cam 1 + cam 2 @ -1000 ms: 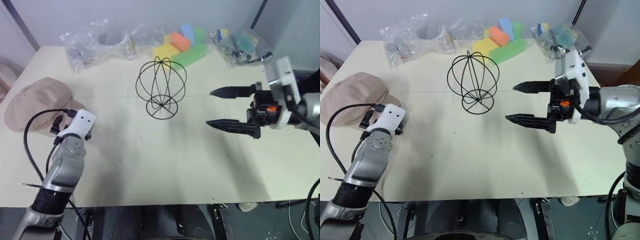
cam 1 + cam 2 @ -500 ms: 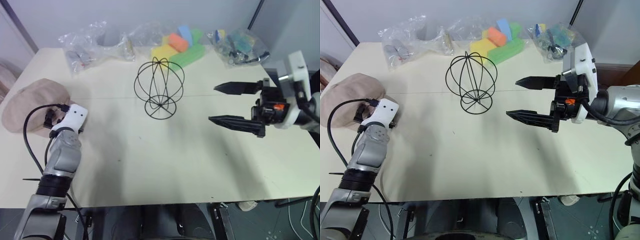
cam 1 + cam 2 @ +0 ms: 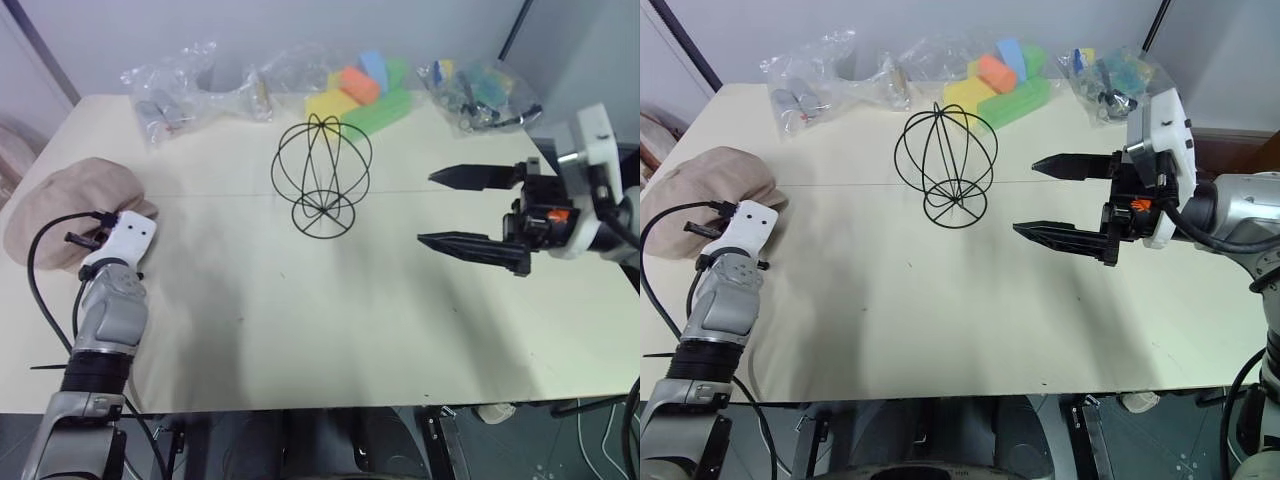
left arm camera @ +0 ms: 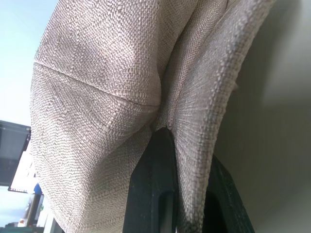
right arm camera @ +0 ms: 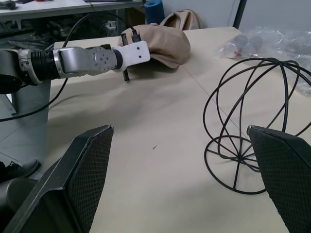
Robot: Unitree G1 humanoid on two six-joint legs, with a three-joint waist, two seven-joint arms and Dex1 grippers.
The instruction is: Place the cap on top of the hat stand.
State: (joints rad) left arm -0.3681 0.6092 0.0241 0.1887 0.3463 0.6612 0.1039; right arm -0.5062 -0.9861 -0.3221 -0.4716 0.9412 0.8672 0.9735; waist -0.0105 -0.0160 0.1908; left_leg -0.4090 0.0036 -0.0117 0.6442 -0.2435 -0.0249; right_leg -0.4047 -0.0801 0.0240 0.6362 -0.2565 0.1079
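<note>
Beige cap (image 3: 70,213) lies at the surface's (image 3: 300,320) left edge, its brim now pinched by the left fingers (image 4: 153,194), which were spread a second ago; right fingers (image 3: 470,243) stay spread beside the wire hat stand (image 3: 322,175), so lifting should come next.

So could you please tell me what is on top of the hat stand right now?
Nothing: the hat stand is bare wire. The cap lies apart on the table, its edge pinched by the left tool.
</note>
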